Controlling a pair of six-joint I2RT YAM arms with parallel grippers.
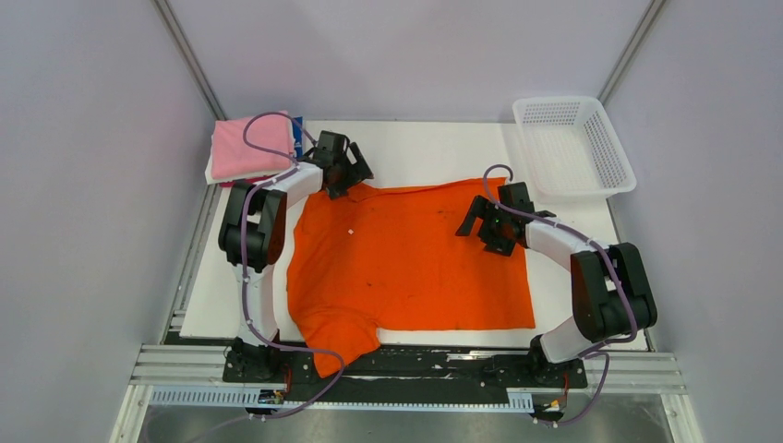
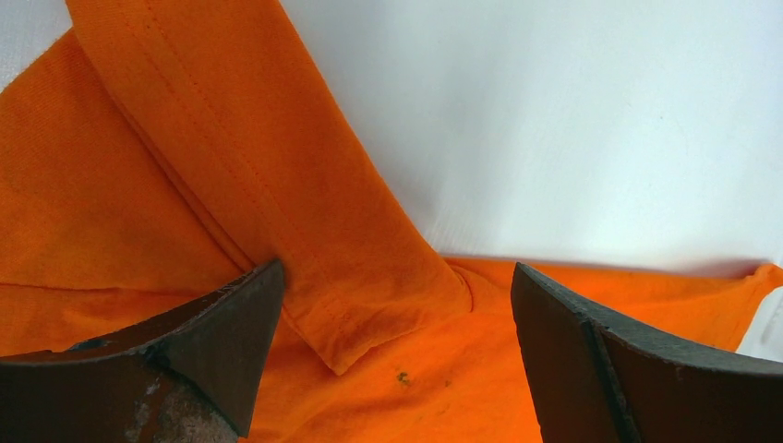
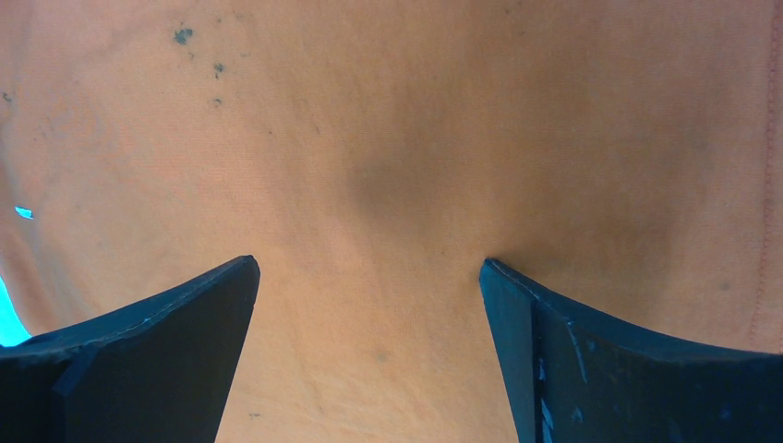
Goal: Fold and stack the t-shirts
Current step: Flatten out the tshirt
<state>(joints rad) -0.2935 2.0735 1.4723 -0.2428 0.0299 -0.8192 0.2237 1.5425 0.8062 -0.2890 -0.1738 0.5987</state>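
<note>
The large orange t-shirt [image 1: 406, 258] lies spread on the white table, one sleeve hanging over the front edge. My left gripper [image 1: 343, 175] is open over the shirt's far left corner; in the left wrist view a folded sleeve [image 2: 305, 221] lies between its open jaws [image 2: 397, 277]. My right gripper [image 1: 482, 221] is open low over the shirt's far right part; the right wrist view shows flat speckled cloth [image 3: 388, 166] between its fingers [image 3: 369, 268]. A stack of folded shirts with a pink one [image 1: 249, 148] on top sits at the far left, blue showing at its edge.
A white mesh basket [image 1: 574, 146] stands at the far right corner of the table [image 1: 434, 148]. Grey walls close in the sides and back. A metal rail [image 1: 406, 369] runs along the front by the arm bases.
</note>
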